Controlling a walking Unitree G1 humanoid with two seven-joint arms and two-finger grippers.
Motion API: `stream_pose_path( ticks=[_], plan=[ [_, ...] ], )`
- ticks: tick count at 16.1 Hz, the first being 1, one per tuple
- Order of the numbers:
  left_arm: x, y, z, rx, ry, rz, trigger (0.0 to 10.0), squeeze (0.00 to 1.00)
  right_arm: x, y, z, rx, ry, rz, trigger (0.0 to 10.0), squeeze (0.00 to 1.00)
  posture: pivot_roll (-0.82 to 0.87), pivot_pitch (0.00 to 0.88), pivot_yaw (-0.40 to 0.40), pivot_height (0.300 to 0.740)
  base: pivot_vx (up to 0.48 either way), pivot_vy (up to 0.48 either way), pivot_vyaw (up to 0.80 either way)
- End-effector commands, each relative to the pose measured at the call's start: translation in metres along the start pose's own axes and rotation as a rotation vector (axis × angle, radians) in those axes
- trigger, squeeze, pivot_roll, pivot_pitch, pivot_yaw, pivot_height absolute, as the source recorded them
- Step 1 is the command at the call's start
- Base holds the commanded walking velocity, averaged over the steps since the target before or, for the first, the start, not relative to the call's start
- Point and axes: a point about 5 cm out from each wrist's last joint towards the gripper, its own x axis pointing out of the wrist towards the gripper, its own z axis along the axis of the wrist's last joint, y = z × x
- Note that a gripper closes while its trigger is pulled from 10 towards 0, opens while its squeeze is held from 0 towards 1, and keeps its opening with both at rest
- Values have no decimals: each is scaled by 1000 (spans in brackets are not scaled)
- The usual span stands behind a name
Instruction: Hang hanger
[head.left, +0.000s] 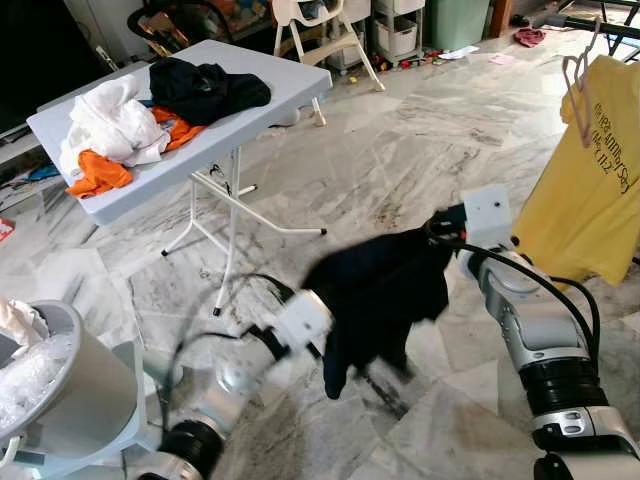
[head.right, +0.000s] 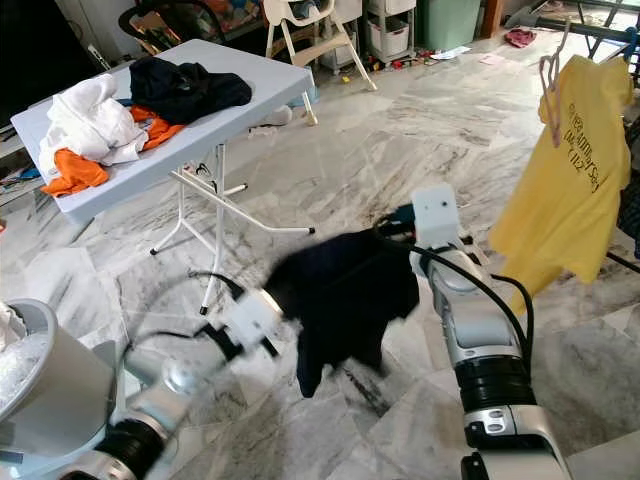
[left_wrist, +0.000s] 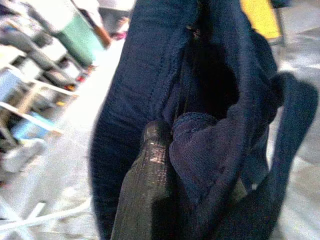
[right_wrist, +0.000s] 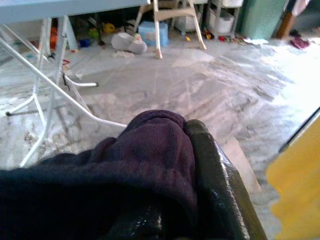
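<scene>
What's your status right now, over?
Left tool and right tool both shut on dark shirt, stretched between them. Yellow shirt already hung, right. Nothing blocking.

The pale folding counter (head.left: 285, 78) stands on the marble floor (head.left: 400, 150). On it there's a black garment (head.left: 205, 88), and just beside that a white heap (head.left: 112, 125) touching orange cloth (head.left: 100, 172).

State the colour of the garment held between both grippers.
Dark navy garment, clearest in the left wrist view.
</scene>
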Motion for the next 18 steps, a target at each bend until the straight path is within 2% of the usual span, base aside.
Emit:
stream_pose_path(
  ticks=[1,2,3,4,5,6,8,11,12,14,16,17,18],
  plan=[
    [-3,4,-4,-13,18,16,10000,1000,1,7,10,-15,-42,18,0,0,-185,38,177,740,0,0,0],
    [0,3,-1,-48,2,22,10000,1000,0,10,8,-23,-41,25,0,0,-187,38,177,740,0,0,0],
    [3,1,2,-139,-15,14,10000,1000,-1,13,8,-26,-53,39,0,0,-190,39,178,740,0,0,0],
    [3,1,2,-161,-19,11,10000,1000,-1,14,8,-25,-57,43,0,0,-190,39,178,740,0,0,0],
    [4,1,0,-276,-6,26,10000,1000,-2,17,7,-31,-55,45,0,0,-198,44,182,740,0,0,0],
    [4,0,-3,-439,5,30,10000,1000,-2,22,4,-45,-47,45,0,0,-203,46,180,740,0,0,0],
    [1,0,-6,-487,5,33,10000,1000,-3,26,2,-49,-40,39,0,0,-212,49,179,740,0,0,0],
    [-4,-6,-13,-493,46,14,10000,1000,0,26,5,-58,-39,-16,0,0,-219,52,163,740,0,0,0],
    [-5,-9,-12,-398,46,-13,10000,1000,2,24,7,-68,-45,-48,0,0,-219,54,160,740,0,0,0],
    [-6,-25,-8,-306,19,-121,10000,1000,5,22,13,-52,-72,-87,0,0,-218,55,153,740,0,0,0],
    [-8,-41,-9,-265,39,-231,10000,1000,8,22,19,-47,-84,-104,0,0,-216,56,150,740,0,0,0],
    [-11,-54,-13,-242,75,-322,10000,1000,10,25,21,-38,-86,-95,0,0,-213,55,150,740,0,0,0],
    [-12,-56,-14,-243,82,-336,10000,1000,10,27,22,-36,-86,-88,0,0,-210,54,151,740,0,0,0]
  ],
)
